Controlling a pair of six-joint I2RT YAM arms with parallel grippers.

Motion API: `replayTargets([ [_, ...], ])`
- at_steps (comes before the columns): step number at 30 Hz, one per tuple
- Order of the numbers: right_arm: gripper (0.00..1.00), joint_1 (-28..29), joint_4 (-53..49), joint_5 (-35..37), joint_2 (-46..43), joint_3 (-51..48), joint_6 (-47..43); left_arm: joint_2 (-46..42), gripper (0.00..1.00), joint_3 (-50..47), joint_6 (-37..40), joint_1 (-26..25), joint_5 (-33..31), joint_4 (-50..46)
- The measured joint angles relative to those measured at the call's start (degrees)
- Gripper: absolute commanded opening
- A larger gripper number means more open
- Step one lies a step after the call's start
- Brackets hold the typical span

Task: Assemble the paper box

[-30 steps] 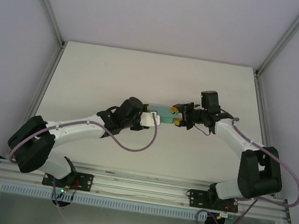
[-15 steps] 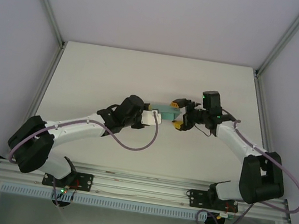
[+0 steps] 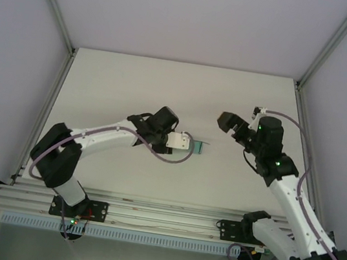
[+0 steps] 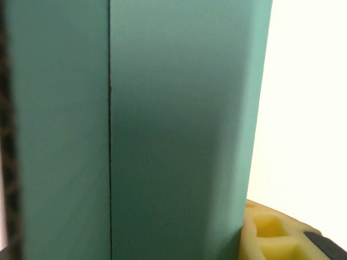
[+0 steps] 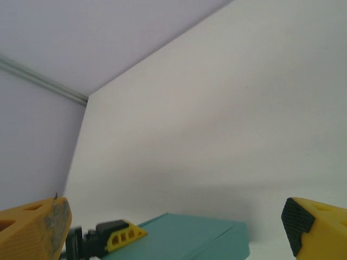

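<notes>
The paper box (image 3: 198, 147) is a small flat teal-green closed box, held just above the table at mid-centre by my left gripper (image 3: 189, 144), which is shut on it. In the left wrist view the teal box (image 4: 162, 119) is very close, with a seam running down its face, and one yellow finger (image 4: 271, 233) presses its right side. My right gripper (image 3: 228, 121) is raised to the right of the box, apart from it and open. From the right wrist, its fingers (image 5: 32, 230) stand wide apart above the box (image 5: 190, 238).
The white table (image 3: 134, 85) is bounded by aluminium frame posts and pale walls on the left, right and back. The left gripper's yellow finger (image 5: 122, 235) lies along the box. A rail (image 3: 160, 216) with both arm bases runs along the near edge.
My right gripper has let go of the box, opened and pulled up and away to the right. The left gripper, still holding the box, has come down slightly.
</notes>
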Motion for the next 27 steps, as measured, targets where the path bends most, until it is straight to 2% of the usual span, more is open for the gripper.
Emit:
replayTargets([
  [6, 0.89, 0.02, -1.36, -5.25, 2.10, -1.18, -11.98, 7.21, 0.46, 10.56, 0.13, 1.55, 5.44, -9.25],
  [11, 0.76, 0.04, -4.09, -10.12, 7.93, -1.14, -18.99, 13.27, 0.45, 19.08, 0.15, 2.54, 7.26, -16.74],
  [16, 0.69, 0.44, -4.68, -13.68, 12.66, -1.14, -22.84, 20.96, 0.43, 30.16, 0.13, 3.02, 9.20, -25.66],
  [20, 0.63, 0.66, -4.70, -14.27, 14.34, -1.01, -25.66, 24.81, 0.43, 36.04, 0.15, 3.37, 10.80, -29.97],
  [27, 0.63, 0.66, -4.92, -10.64, 15.56, -0.17, -30.01, 24.74, 0.43, 35.89, 0.63, 3.39, 11.21, -30.14],
])
